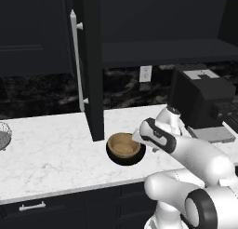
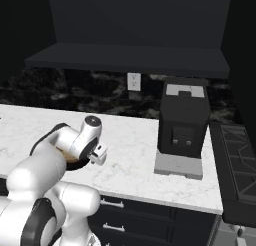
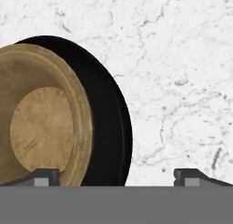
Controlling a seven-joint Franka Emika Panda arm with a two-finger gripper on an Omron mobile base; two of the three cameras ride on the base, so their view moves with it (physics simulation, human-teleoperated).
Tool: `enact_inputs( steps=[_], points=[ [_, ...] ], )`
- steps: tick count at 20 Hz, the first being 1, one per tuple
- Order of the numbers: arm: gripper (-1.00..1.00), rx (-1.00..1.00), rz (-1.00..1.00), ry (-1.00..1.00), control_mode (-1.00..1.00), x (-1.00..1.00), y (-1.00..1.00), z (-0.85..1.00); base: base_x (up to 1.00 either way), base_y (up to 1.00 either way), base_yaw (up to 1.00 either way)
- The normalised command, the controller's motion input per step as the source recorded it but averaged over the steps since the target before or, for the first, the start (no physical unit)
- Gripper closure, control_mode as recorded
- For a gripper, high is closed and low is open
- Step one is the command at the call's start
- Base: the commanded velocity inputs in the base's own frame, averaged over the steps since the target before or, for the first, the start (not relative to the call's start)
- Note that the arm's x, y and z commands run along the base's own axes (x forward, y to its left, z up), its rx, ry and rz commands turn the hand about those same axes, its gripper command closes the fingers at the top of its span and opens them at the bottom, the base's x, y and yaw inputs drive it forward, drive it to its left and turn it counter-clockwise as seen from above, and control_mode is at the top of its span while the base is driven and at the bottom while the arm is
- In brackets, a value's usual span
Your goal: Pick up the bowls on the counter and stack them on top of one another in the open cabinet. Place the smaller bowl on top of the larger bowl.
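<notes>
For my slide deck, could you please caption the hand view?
Open tool above the white counter, straddling the rim of the larger bowl, with the smaller bowl nested inside.

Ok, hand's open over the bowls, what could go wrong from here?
1. The wooden bowl already sits loose inside the black bowl on the counter; lifting both may shake it out.
2. The open hand straddles the black bowl's rim; a thin rim grip could slip.
3. The cabinet door stands close beside.

The white marble counter [image 1: 56,149] bears the black bowl [image 1: 122,158], a wire basket [image 1: 3,134] and a black appliance [image 2: 183,122].
</notes>
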Motion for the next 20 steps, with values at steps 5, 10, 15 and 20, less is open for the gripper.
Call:
enact_inputs(
  steps=[5, 10, 15, 20],
  points=[
    [-1.0, 0.02, 0.0, 0.0, -1.0, 0.01, 0.0, -0.38, 0.0, 0.0, 0.0],
    [-1.0, 0.01, 0.0, 0.0, -1.0, 0.01, 0.03, -0.38, 0.0, 0.0, 0.0],
    [1.0, 0.0, 0.0, 0.0, -1.0, 0.14, 0.19, -0.27, 0.0, 0.0, 0.0],
    [1.0, 0.0, 0.0, -0.02, -1.0, 0.02, 0.0, -0.04, 0.0, 0.0, 0.0]
  ],
)
